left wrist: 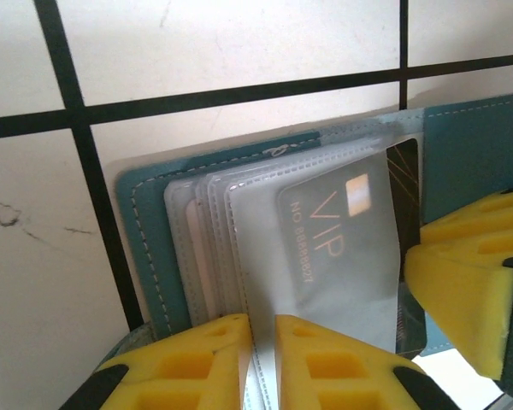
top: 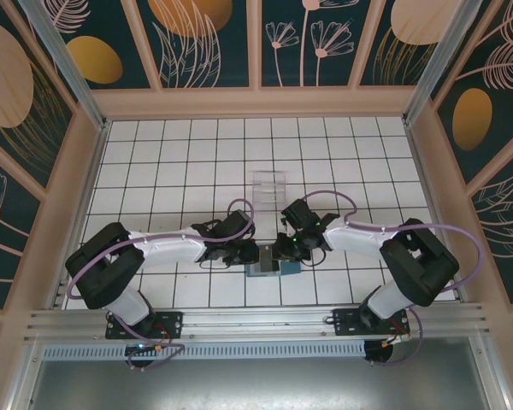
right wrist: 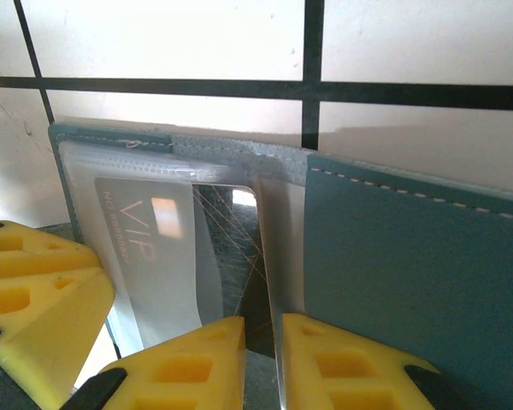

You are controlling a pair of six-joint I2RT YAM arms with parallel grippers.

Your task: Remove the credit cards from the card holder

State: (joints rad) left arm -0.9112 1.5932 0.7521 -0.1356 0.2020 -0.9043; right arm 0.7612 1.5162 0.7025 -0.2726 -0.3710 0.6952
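Observation:
The teal card holder [top: 262,268] lies open on the white tiles between both arms, its clear sleeves fanned out [left wrist: 141,248] [right wrist: 410,273]. A dark credit card [left wrist: 403,196] marked VIP sits partly inside one clear sleeve, and its bare edge [right wrist: 239,248] sticks out. My left gripper [top: 255,254] [left wrist: 262,329] is part open around the edge of that clear sleeve. My right gripper [top: 280,254] [right wrist: 262,329] is part open around the dark card's exposed edge. Each wrist view catches the other gripper's yellow finger beside the holder. A pale pinkish surface shows in a back sleeve [left wrist: 198,265].
A clear plastic tray [top: 270,184] stands on the tiles behind the grippers, a few tiles away. Pale frame walls [top: 94,162] close in the tiled floor on the left, right and back. Purple cables loop over both arms.

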